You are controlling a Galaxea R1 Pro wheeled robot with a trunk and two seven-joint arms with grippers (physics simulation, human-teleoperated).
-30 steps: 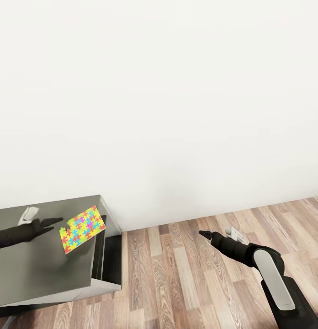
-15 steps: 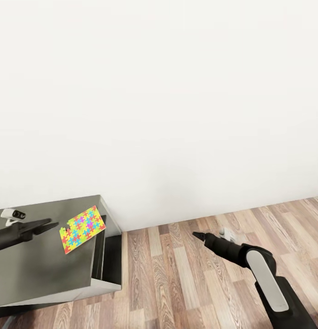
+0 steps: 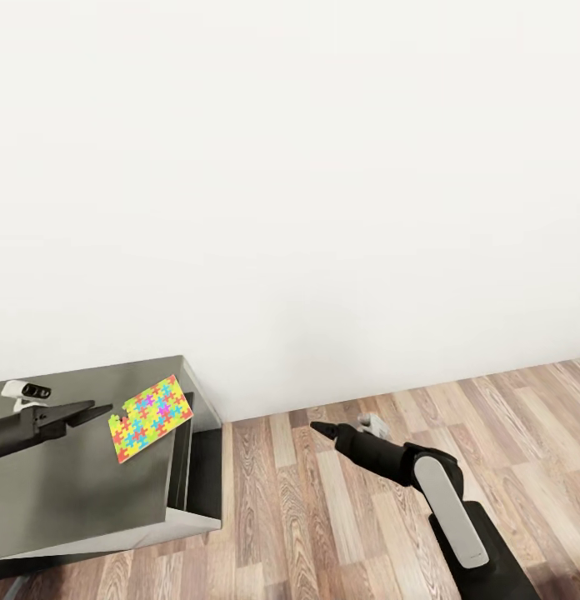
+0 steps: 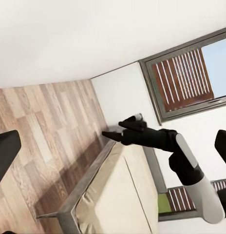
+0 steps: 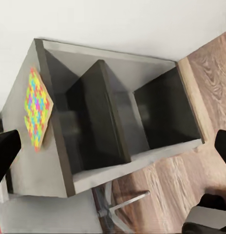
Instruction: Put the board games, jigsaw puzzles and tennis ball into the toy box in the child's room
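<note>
One jigsaw puzzle (image 3: 152, 417), a thin rectangle of yellow, blue, green and pink pieces, lies flat on the right end of a low dark grey cabinet (image 3: 73, 492). My left gripper (image 3: 102, 409) hovers over the cabinet top just left of the puzzle, open and empty; its fingers (image 4: 7, 156) stand wide apart in the left wrist view. My right gripper (image 3: 317, 427) hangs over the wood floor to the right of the cabinet, pointing at it, open and empty. The right wrist view shows the puzzle (image 5: 37, 107) on the cabinet top. The bed (image 4: 122, 195) is in the left wrist view.
The cabinet (image 5: 115, 112) has two open dark compartments on its side. A white wall rises right behind it. Wood-plank floor (image 3: 340, 517) spreads to the right. A dark-framed window (image 4: 186, 78) is beyond the bed.
My right arm has swung left across the floor toward the cabinet. The left gripper has stayed by the puzzle's left edge, with its wrist turned. The puzzle has not moved.
</note>
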